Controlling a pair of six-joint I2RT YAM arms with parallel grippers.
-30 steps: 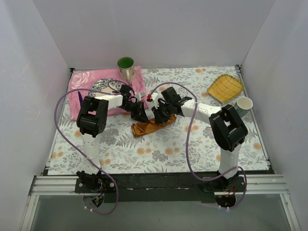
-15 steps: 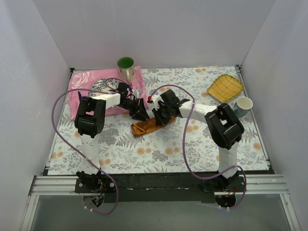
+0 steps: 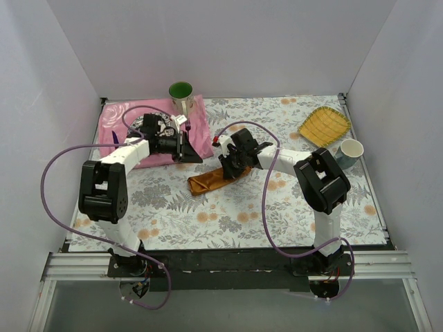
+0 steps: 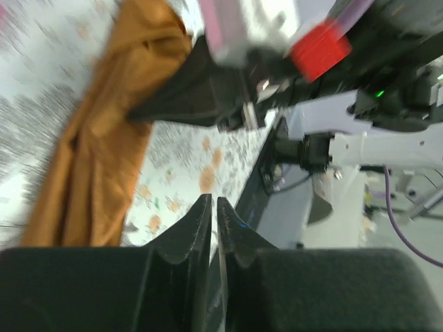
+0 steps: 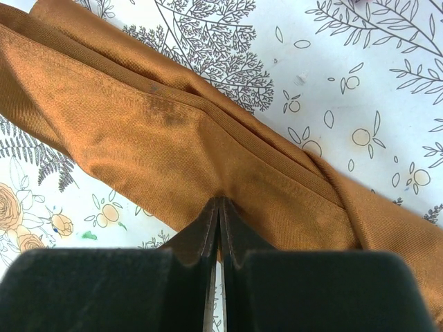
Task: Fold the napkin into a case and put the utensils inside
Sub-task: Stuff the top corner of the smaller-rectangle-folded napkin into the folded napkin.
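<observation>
The napkin [image 3: 208, 182] lies at the middle of the table [image 3: 277, 207], with a larger cloth [image 3: 114, 142] behind it to the left carrying a plate [image 3: 136, 126], a cup [image 3: 181, 93] at that cloth's far edge, and a woven tray [image 3: 323, 126] far right with a second cup [image 3: 351, 150] just beside it.

From above and behind the arms [image 3: 104, 194], we look down on the whole table [image 3: 277, 214]. Our left wrist view sits raised, tilted and blurred, facing across the napkin [image 4: 104, 131] toward the right arm [image 4: 387, 149]. Our right wrist view looks down, close upon that napkin. All three share it.
</observation>
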